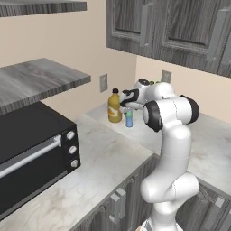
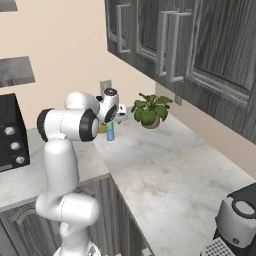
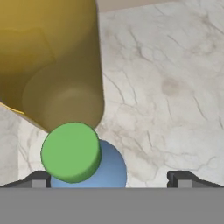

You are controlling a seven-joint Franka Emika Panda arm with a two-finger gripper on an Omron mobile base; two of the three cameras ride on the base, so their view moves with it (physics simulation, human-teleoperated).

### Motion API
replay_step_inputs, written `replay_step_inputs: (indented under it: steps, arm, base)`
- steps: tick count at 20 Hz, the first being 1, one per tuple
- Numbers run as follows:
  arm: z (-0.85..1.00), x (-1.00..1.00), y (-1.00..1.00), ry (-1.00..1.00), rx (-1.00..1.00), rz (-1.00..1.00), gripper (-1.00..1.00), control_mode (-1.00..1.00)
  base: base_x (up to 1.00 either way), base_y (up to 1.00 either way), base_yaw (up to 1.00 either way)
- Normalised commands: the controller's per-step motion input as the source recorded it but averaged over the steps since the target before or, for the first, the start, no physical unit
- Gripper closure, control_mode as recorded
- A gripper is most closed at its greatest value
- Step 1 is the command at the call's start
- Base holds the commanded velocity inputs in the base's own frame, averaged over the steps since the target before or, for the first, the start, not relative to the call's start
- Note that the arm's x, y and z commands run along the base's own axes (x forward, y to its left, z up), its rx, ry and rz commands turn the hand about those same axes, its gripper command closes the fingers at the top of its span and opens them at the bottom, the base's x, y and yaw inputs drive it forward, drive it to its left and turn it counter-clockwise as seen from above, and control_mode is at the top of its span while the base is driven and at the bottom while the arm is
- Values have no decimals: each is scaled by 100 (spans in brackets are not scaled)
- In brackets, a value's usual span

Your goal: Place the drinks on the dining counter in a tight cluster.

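A pale marble counter (image 1: 113,158) runs around a corner under dark grey wall cabinets (image 1: 180,27), with a black oven (image 1: 31,153) at its left end and a potted plant (image 2: 150,111) near the back wall. The amber juice jug (image 1: 114,107) and the small blue water bottle (image 1: 129,118) stand just beside each other near the back corner of the counter. The white arm is bent forward and the gripper (image 3: 109,178) hangs above the water bottle with its jaws spread wide, holding nothing.
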Motion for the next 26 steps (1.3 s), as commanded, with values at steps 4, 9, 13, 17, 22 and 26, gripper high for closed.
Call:
replay_step_inputs:
  steps: [4, 9, 13, 17, 22, 26]
  arm:
    - [0, 0, 0, 0, 0, 0, -100, -100]
    - [0, 0, 0, 0, 0, 0, 100, -100]
    - [0, 0, 0, 0, 0, 0, 100, -100]
    - [0, 0, 0, 3, 0, 0, 100, -100]
    - [8, -40, -5, -5, 0, 0, 100, -100]
    - [32, -96, -6, -19, 3, 1, 100, -100]
  base:
    - [0, 0, 0]
    - [0, 0, 0]
    - [0, 0, 0]
    - [0, 0, 0]
    - [0, 0, 0]
    - [0, 0, 0]
